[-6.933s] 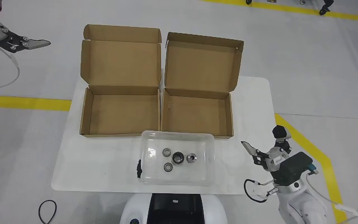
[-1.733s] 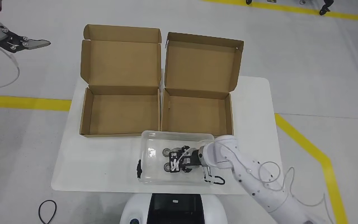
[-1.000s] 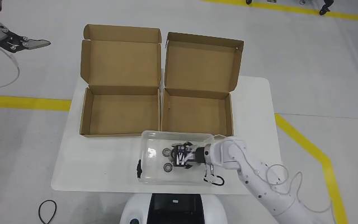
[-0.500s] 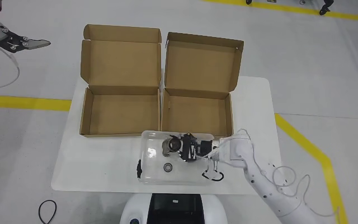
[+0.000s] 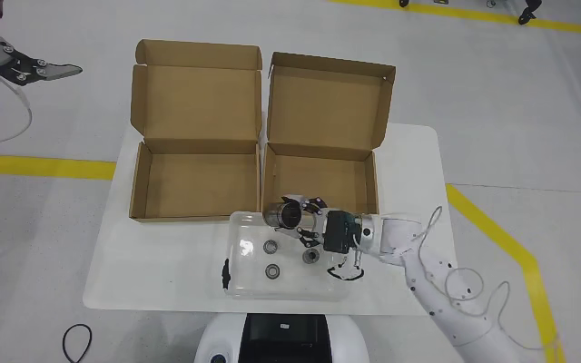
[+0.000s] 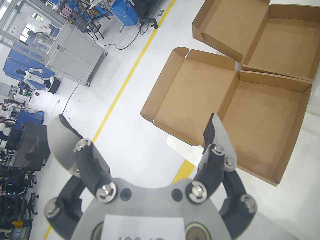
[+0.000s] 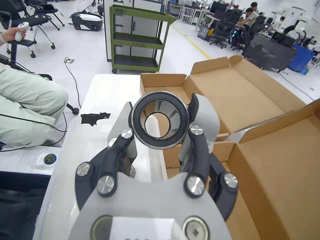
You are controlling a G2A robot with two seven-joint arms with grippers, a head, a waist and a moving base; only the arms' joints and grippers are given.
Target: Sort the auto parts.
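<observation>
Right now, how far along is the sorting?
Done: nothing; the left box and right box hold no parts. In hand: the right hand grips a large bearing above the clear tray, at its far edge beside the right box. Left: three smaller parts lie in the tray.

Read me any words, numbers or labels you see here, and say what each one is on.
Nothing can be read.
Label on the left gripper: cut off by the frame edge.
Label on the right gripper: cut off likewise.
No print on the metal ring or the cardboard boxes.
</observation>
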